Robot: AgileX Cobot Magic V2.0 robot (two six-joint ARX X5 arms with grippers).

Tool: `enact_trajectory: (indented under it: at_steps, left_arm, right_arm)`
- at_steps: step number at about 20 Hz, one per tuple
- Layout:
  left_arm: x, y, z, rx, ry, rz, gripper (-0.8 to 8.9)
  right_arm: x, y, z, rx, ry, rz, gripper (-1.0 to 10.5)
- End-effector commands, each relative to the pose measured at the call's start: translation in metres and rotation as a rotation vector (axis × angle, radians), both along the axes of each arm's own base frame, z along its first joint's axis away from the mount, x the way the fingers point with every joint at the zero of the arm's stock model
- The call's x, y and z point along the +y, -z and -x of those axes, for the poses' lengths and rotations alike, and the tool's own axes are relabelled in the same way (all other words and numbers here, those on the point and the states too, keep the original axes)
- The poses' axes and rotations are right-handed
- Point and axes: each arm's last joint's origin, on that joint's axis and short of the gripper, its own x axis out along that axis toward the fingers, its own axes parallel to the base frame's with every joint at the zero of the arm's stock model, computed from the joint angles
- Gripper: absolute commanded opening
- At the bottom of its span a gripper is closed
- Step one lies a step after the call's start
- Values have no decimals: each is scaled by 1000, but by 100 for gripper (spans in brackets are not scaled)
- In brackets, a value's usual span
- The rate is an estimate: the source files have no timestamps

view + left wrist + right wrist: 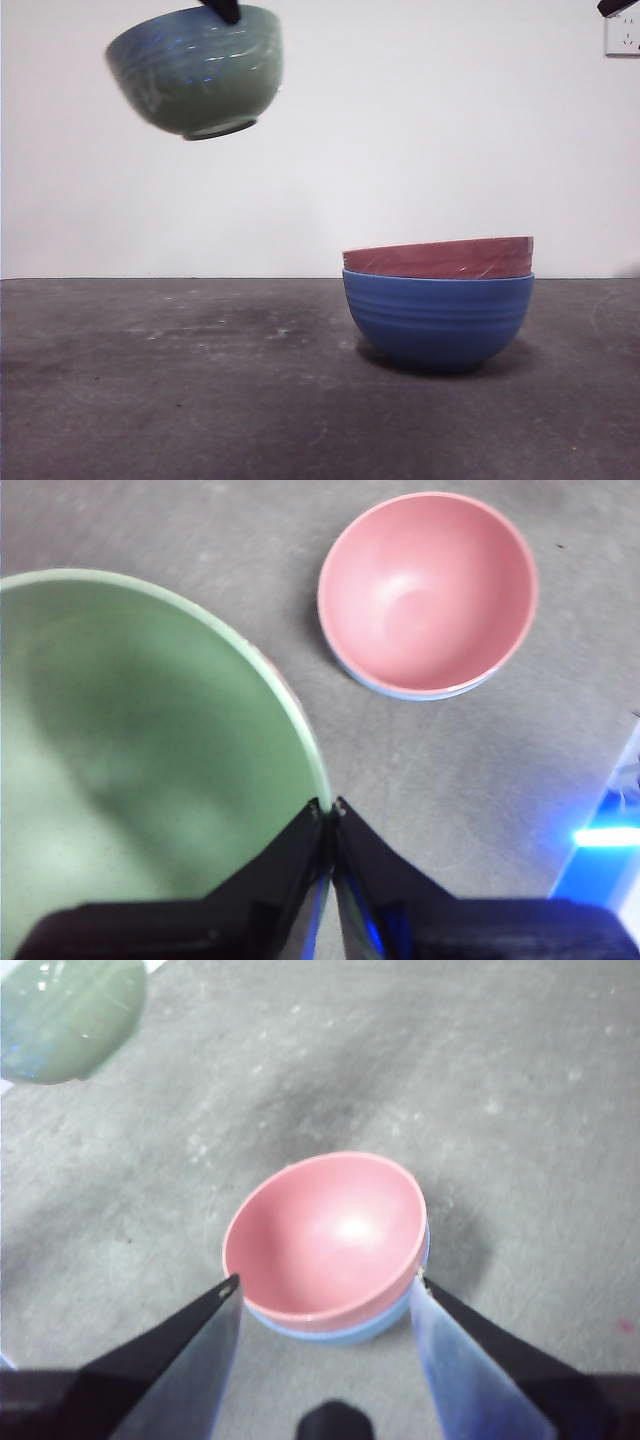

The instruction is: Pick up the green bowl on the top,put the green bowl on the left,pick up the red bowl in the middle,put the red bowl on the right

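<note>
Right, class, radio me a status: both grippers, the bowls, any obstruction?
Left gripper shut on green bowl, airborne. Right gripper open above red bowl, nested in blue bowl. Nothing blocking.

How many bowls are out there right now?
3. The green bowl hangs in the air, gripped at its rim by the left gripper. The red bowl sits nested inside the blue bowl on the table. No others show.

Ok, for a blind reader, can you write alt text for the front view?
The green bowl hangs tilted in the air at upper left, held at its rim by the left hand. On the table, the red bowl sits nested in a blue bowl.
</note>
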Motion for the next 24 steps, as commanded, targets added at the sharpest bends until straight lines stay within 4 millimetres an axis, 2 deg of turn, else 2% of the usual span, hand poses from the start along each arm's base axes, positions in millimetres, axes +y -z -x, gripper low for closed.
enact_trajectory:
  at_steps: [1, 5, 9, 11, 18, 20, 21, 23, 24]
  left_arm:
    - [14, 21, 7, -5, -85, 41, -7]
    - [28, 80, 13, 42, -149, 30, -8]
    - [25, 136, 6, 43, -159, 22, -8]
    - [23, 151, 3, 45, -164, 14, -8]
    - [16, 177, -10, 91, -100, -67, -3]
    - [15, 179, -10, 100, -99, -73, 4]
    - [15, 179, -10, 100, -99, -71, 65]
    - [15, 179, -10, 103, -111, -69, 347]
    - [16, 178, -10, 103, -120, -68, 410]
  right_arm:
    - [0, -1, 0, 8, 8, -9, 279]
    - [1, 1, -3, 31, 10, -17, 279]
    - [1, 4, -7, 59, 14, -24, 279]
    - [1, 5, -9, 66, 11, -24, 279]
    - [10, 6, -13, 72, -44, -22, 279]
    - [13, 6, -14, 67, -60, -21, 280]
    - [14, 6, -15, 64, -70, -21, 281]
    - [18, 6, -16, 50, -94, -22, 285]
    - [21, 4, -18, 31, -109, -23, 286]
